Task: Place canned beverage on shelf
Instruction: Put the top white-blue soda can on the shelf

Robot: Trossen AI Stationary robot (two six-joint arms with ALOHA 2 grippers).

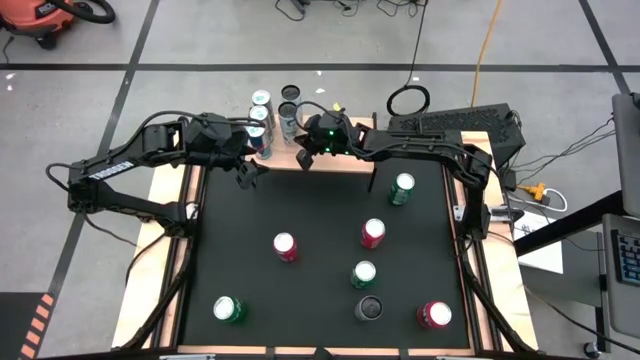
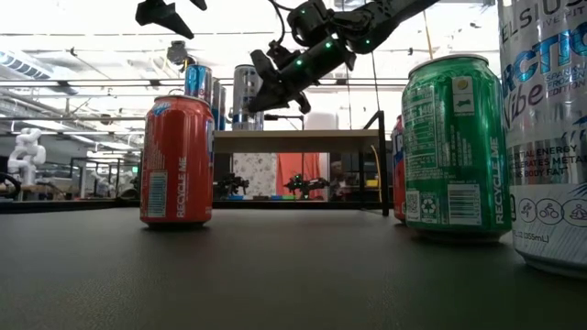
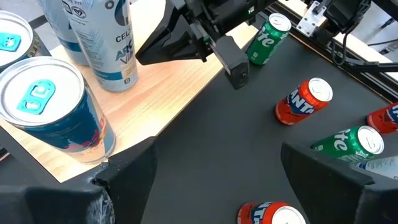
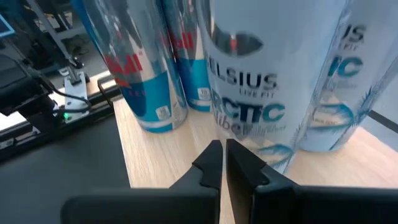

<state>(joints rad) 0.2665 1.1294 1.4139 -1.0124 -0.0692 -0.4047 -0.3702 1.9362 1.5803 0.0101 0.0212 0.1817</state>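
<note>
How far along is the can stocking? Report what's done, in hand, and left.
Done: five cans stand on the shelf. In hand: nothing. The left claw is open and empty at the shelf's front edge, and the right claw is shut and empty over its board. Left: seven more on the black table, the nearest a green can. Shelf room remains on the right.

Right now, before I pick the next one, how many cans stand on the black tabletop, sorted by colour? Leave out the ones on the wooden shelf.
Green cans: 3
Red cans: 3
Silver can with dark top: 1
Total: 7
</note>
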